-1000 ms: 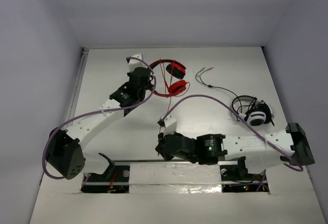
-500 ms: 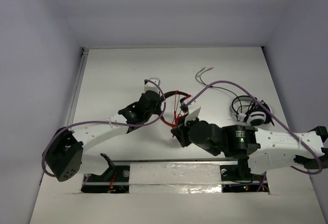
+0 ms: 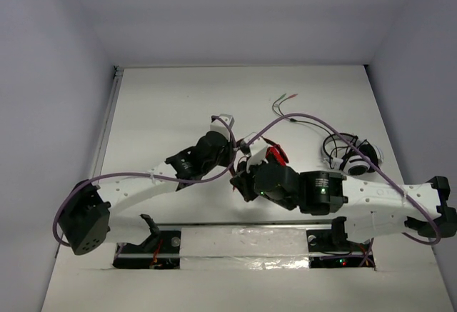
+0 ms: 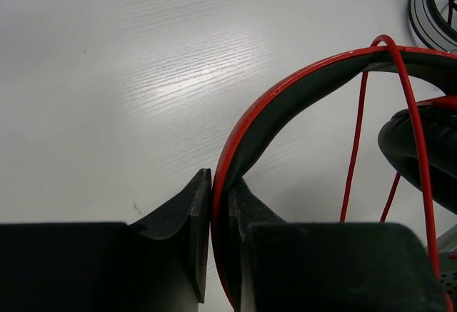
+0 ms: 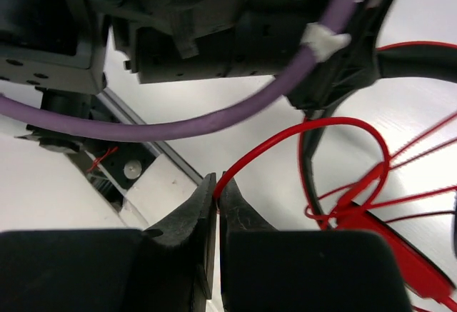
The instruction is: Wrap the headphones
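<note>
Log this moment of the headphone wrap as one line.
task: wrap headphones | left gripper: shut on headband of red over-ear headphones | right gripper: shut on thin red cable

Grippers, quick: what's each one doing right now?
Left gripper: closed on the black-lined headband of the red over-ear headphones.
Right gripper: closed on the headphones' thin red cable.

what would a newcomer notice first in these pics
The red headphones sit at the middle of the table, caught between both arms. The left gripper is shut on the headband, and the right gripper pinches the thin red cable. On the right side of the table lies a black-and-white headset, with neither gripper on it.
</note>
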